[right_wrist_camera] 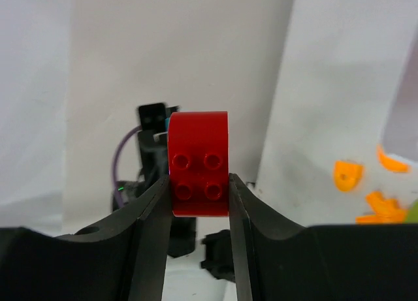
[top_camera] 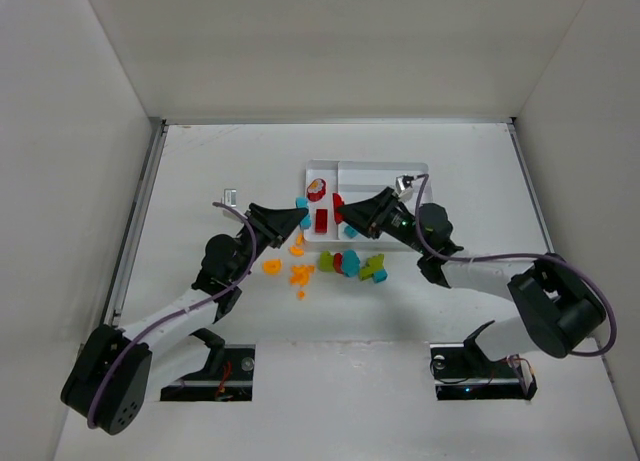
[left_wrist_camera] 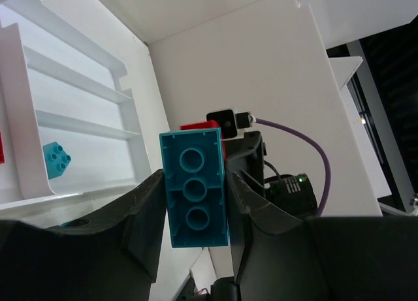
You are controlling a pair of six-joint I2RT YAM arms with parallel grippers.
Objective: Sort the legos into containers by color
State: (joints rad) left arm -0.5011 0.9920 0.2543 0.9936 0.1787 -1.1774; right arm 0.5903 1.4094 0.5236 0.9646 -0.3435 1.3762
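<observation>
A: What takes up most of the overhead view?

B: A white desk (top_camera: 200, 161) inside white walls. Two arms reach up from its near edge, the left arm (top_camera: 170, 316) and the right arm (top_camera: 490, 276), and they bend toward each other.

A: Where is the tray?

B: The white tray (top_camera: 370, 181) lies flat near the middle of the desk, toward the far side. It has a tall narrow section on its left and long sections to the right.

A: What are the grippers doing?

B: The left gripper (top_camera: 300, 218) is at the tray's left edge. It is clamped on a long teal brick (left_wrist_camera: 194, 190), whose hollow underside, with three round tubes, faces the wrist camera. The right gripper (top_camera: 343, 216) is over the left part of the tray. It is closed on a red brick (right_wrist_camera: 199, 164) with a curved top, four studs facing its camera. The two gripper tips are near each other but apart.

A: What is already in the tray?

B: A long red block (top_camera: 321, 220) lies in the narrow section, with a round red piece (top_camera: 316, 190) beyond it. The left wrist view shows a small teal block (left_wrist_camera: 57, 159) in one of the long sections.

A: And what is loose on the desk?

B: Just in front of the tray is a scatter. There are orange bricks (top_camera: 300, 274) on the left and green bricks (top_camera: 375, 268) on the right. A teal piece (top_camera: 350, 259) lies between them, touching a small red one (top_camera: 338, 263).
</observation>
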